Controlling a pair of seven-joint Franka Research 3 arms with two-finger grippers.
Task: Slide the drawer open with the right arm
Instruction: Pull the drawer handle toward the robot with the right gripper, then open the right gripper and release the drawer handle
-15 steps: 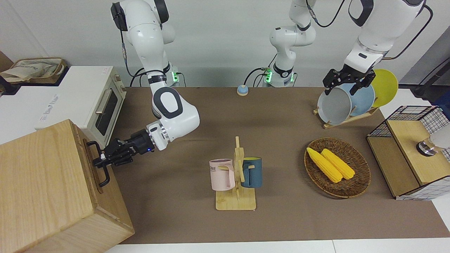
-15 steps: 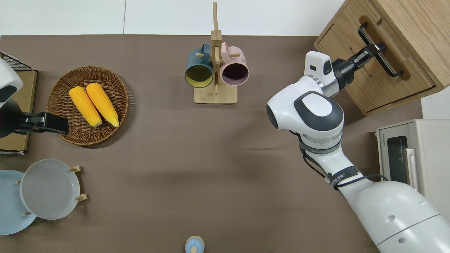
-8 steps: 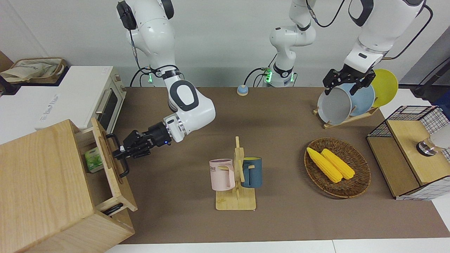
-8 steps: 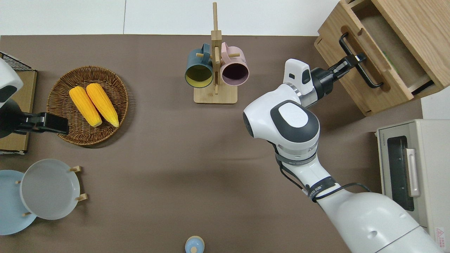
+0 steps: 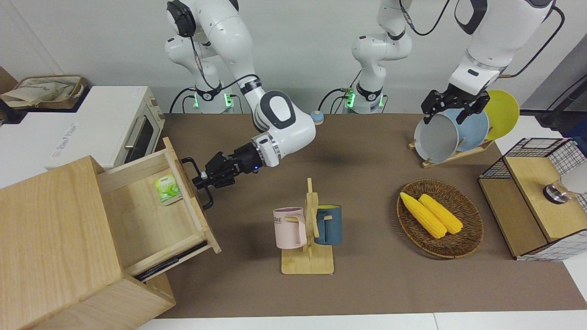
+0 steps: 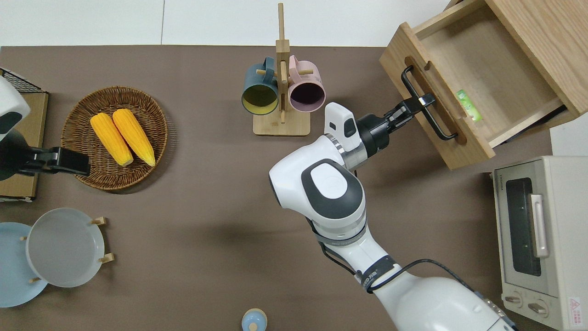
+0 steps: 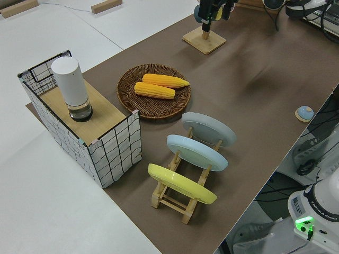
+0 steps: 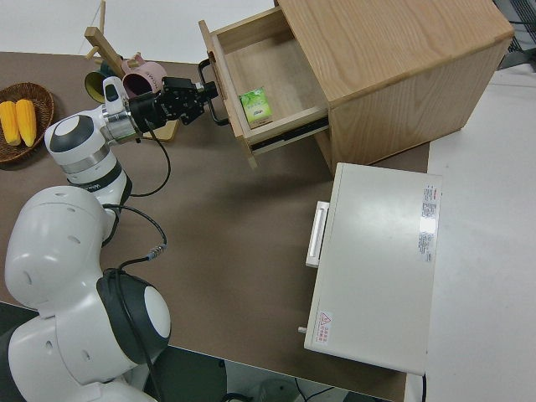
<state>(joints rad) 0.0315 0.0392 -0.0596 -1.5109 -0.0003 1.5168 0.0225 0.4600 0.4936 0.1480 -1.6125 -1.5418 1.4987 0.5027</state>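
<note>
In the overhead view, the right tool (image 6: 415, 105) at 2 o'clock pinches the black loop handle (image 6: 428, 109) of the drawer (image 6: 477, 87), pulled well out of the wooden box (image 6: 546, 37). Pull straight along the runners, grip firm.

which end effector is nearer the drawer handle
Right. The right end effector is shut on the drawer handle; the left arm is parked at the table's opposite end.
</note>
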